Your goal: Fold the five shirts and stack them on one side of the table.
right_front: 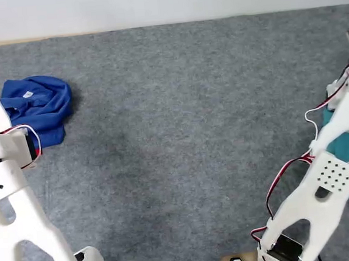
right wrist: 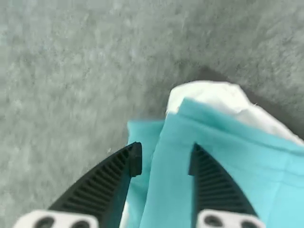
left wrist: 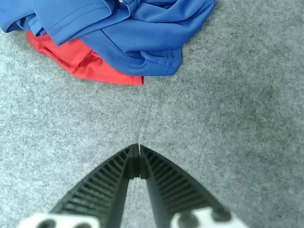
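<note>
Left wrist view: crumpled blue shirt [left wrist: 137,33] lies bunched over red shirt [left wrist: 85,64].

A crumpled shirt [right_front: 41,105] lies at the desk's [right_front: 179,118] far left, atop a second shirt [left wrist: 85,64]. At the desk's right edge, a folded shirt [right wrist: 228,156] lies on a lower shirt [right wrist: 209,95].

White moulded shells of the left arm [right_front: 16,211] and right arm [right_front: 316,206], each bearing a perforated dot grid; red, white and black cables [right_front: 275,178] run alongside. The left gripper [left wrist: 139,151] and right gripper [right wrist: 164,159] are black, ribbed, tapering, white-based.
</note>
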You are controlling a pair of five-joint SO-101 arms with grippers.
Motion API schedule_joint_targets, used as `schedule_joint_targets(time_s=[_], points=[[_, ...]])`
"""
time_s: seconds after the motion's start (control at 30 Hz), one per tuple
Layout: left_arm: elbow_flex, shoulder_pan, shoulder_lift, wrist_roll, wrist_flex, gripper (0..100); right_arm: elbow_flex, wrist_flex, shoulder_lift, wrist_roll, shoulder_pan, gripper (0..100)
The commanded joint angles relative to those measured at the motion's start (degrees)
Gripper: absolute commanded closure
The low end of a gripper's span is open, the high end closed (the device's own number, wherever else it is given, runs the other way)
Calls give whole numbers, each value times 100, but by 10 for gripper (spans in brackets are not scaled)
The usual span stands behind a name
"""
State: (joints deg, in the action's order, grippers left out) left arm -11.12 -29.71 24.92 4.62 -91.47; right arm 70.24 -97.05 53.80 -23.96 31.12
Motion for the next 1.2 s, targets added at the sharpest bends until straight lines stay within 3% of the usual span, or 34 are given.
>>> schedule_joint_targets(time_s=[0.0, 0.23, 0.97, 1.17], points=[[22, 62, 132, 35, 123, 992, 273, 391, -259, 105, 66, 789], [22, 62, 132, 44, 123, 992, 299, 804, -22, 88, 48, 786], [22, 62, 123, 44, 132, 992, 299, 760, 409, 70, 75, 790], [22, 62, 123, 44, 132, 992, 264, 752, 426, -396, 84, 890]])
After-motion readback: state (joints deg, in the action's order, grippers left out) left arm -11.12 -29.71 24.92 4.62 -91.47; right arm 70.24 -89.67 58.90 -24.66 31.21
